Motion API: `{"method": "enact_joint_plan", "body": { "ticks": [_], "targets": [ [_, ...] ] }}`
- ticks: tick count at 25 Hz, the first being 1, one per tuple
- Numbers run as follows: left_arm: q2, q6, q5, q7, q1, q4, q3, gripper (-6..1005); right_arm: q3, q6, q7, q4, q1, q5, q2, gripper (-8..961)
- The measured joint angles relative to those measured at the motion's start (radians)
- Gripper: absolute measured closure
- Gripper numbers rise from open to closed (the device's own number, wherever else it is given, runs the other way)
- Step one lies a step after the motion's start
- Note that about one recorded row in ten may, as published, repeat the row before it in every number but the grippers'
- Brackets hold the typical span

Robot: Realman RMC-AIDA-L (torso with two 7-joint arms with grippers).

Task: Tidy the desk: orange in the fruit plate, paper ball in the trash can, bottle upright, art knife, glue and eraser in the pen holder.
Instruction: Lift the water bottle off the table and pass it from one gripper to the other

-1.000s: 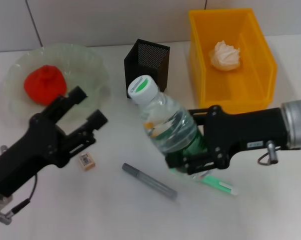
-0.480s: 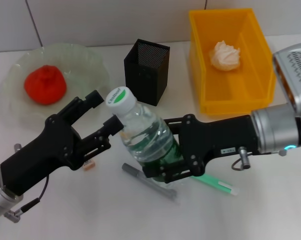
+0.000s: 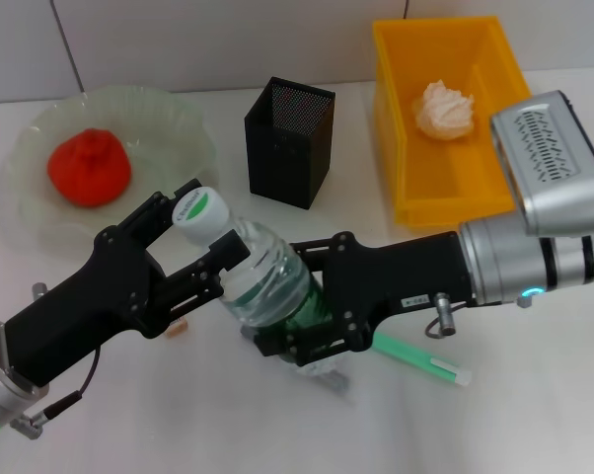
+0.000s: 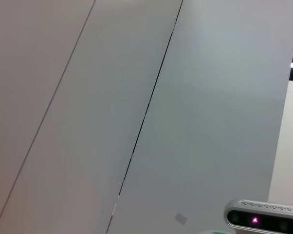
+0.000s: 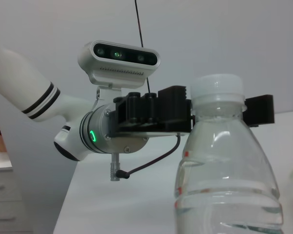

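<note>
Right hand (image 3: 302, 331) grips small clear plastic water bottle (image 3: 262, 276) over white bench (image 3: 534, 395); left hand (image 3: 198, 242) open around its white cap; grey pen beneath mostly hidden.

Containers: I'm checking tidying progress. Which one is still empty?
The pen holder: nothing shows inside it. The fruit plate holds the orange; the trash can holds the paper ball.

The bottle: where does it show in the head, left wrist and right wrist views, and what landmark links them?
Head view: the bottle sits low at centre, tilted, held by the right gripper, its white cap between the left gripper fingers.
Left wrist view: not identifiable; mostly wall.
Right wrist view: the bottle fills the lower right.
Shared landmark: the left gripper, behind the cap in the right wrist view.
</note>
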Motion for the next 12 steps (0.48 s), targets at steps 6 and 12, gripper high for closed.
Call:
{"method": "enact_joint_plan", "body": {
  "ticks": [6, 12],
  "targets": [
    [0.0, -0.004, -0.001, -0.011, -0.002, 0.0, -0.001, 155, -0.041, 0.027, -0.005, 0.003, 0.012, 0.026, 0.0, 192],
    [0.001, -0.011, -0.005, -0.045, -0.002, 0.0, -0.004, 156, -0.043, 0.027, -0.006, 0.004, 0.016, 0.033, 0.0, 192]
  ]
}}
